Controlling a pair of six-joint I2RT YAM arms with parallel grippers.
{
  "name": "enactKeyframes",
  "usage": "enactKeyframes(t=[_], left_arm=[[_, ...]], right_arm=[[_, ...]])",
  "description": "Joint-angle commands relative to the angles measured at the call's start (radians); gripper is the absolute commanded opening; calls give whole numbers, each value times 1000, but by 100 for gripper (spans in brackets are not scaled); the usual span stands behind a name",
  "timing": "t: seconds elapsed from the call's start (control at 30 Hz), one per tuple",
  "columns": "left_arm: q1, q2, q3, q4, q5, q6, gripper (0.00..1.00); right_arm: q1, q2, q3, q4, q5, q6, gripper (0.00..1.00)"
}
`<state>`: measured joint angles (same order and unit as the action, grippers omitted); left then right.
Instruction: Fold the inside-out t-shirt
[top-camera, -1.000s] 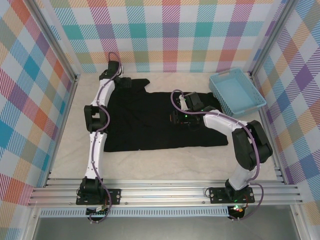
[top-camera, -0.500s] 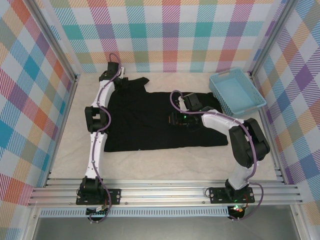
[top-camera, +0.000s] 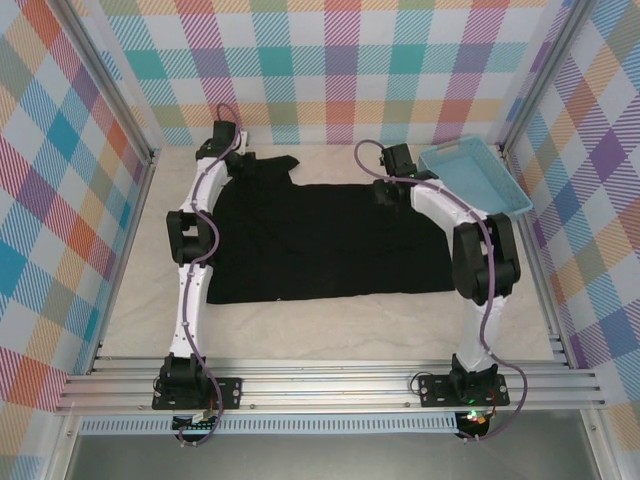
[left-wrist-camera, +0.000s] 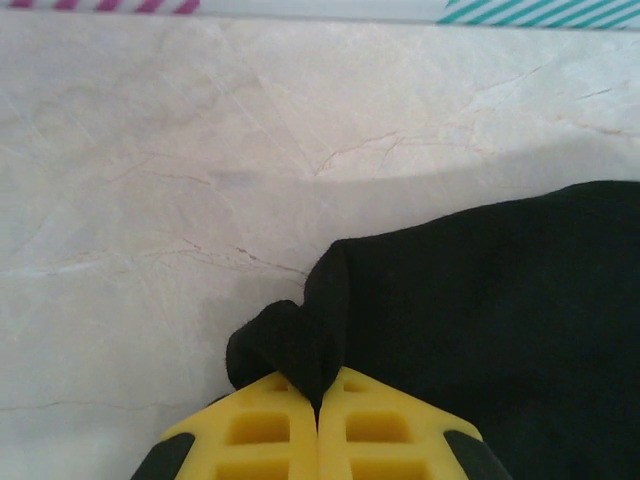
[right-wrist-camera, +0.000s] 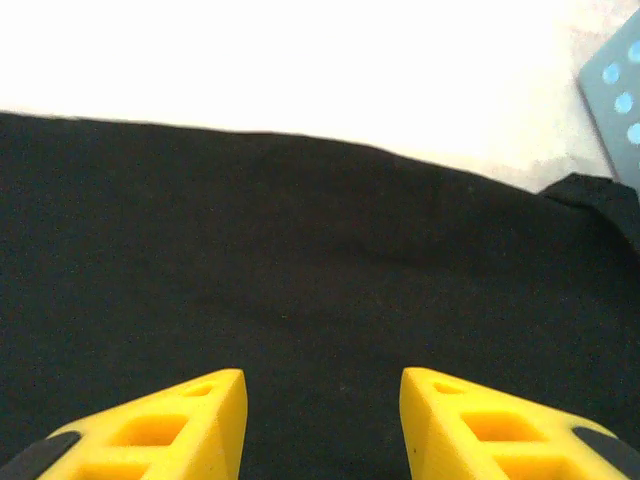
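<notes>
The inside-out t-shirt (top-camera: 320, 240) is plain black and lies spread flat across the middle of the pale table. Its left sleeve (top-camera: 268, 165) sticks out at the far left corner. There my left gripper (top-camera: 238, 158) is shut on a bunched fold of the sleeve; in the left wrist view the yellow fingertips (left-wrist-camera: 380, 400) pinch black cloth (left-wrist-camera: 480, 300). My right gripper (top-camera: 388, 188) hovers open over the shirt's far right edge. In the right wrist view it (right-wrist-camera: 322, 380) has only flat black cloth (right-wrist-camera: 300, 230) below, with nothing between the fingers.
A light blue basket (top-camera: 497, 216) stands at the far right, close to my right arm; its corner (right-wrist-camera: 615, 90) shows in the right wrist view. Plaid walls close in the table on three sides. Bare table (top-camera: 330, 325) runs along the near side.
My left gripper has shut on the sleeve fold. My right gripper has left the shirt's middle and moved to its far right edge, near the basket.
</notes>
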<state>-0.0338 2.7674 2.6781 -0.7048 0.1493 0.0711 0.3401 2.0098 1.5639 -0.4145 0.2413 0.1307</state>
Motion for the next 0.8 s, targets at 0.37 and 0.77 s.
enactKeyframes(t=[0.37,0.77], left_arm=[[16,-132,-4,-28,-96,-84,63],[-17,-826,-1118,387,19,-551,64]], right_arm=[[65,-102,-145,-127,-264,34,45],[1,-316,-441,-231,-250,167,44]])
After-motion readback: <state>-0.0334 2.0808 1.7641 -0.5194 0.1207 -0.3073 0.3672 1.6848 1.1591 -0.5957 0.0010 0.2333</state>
